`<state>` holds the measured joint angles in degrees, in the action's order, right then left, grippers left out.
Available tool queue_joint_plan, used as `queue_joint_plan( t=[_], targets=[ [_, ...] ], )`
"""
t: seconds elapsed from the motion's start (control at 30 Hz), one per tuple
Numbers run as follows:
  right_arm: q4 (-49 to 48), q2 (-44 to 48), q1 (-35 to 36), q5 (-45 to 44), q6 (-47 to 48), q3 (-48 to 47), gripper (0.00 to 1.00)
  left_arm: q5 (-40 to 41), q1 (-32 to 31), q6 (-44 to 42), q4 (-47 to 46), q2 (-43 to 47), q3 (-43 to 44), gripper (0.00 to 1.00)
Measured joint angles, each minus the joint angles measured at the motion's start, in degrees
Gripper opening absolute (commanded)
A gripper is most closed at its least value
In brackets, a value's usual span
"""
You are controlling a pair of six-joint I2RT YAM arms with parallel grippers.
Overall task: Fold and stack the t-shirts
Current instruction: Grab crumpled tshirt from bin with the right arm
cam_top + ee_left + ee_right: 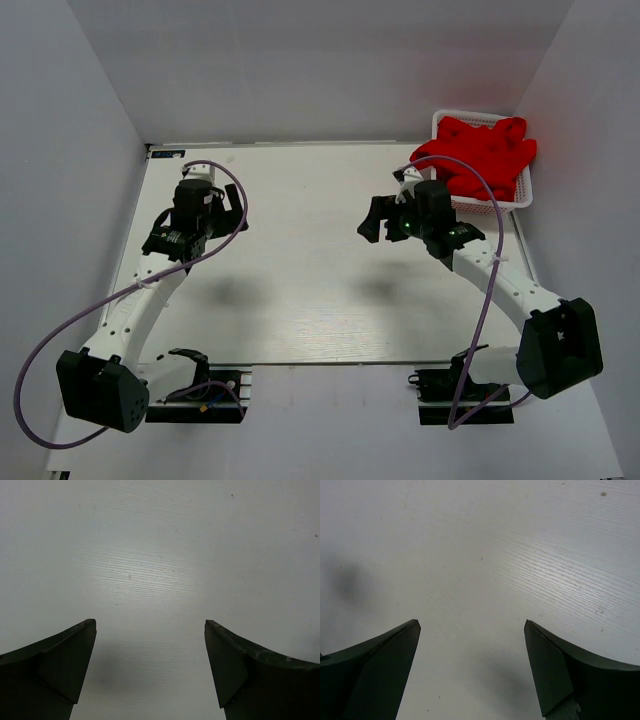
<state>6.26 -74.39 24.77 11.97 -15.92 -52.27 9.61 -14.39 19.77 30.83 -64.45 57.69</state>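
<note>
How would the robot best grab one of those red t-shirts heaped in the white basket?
From above, pinching a raised fold on top of the red t-shirts. The walls of the basket block a sideways approach, and the loose cloth is crumpled into crests that two fingers can probably close on. The open right gripper is the nearer one.

From my feed I see a white table [300, 300] with faint wood grain, boxed in by plain pale grey walls [320, 60] on three sides — soft even light, mild sheen across the grain.
</note>
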Motion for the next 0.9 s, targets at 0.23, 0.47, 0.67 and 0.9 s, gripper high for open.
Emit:
queue_joint_plan(
  t=[0.23,0.47,0.67,0.9],
  targets=[
    [-0.52,-0.07,0.00,1.36,0.09,-0.02,0.90,-0.04,0.00,0.24,-0.07,0.02,-0.17,1.00],
    [1.97,-1.16,-0.02,-2.43,1.99,-2.54,0.90,-0.24,0.00,0.24,-0.39,-0.63,-0.22,1.00],
    [12.68,-10.25,-2.67,-15.08,3.23,-18.99,0.90,-2.43,0.00,0.26,-0.74,-1.92,-0.20,1.00],
    [19.17,-17.59,-11.21,-22.21,8.98,-31.45,0.90,-3.13,0.00,0.22,-0.85,-2.54,-0.20,1.00]
  ],
)
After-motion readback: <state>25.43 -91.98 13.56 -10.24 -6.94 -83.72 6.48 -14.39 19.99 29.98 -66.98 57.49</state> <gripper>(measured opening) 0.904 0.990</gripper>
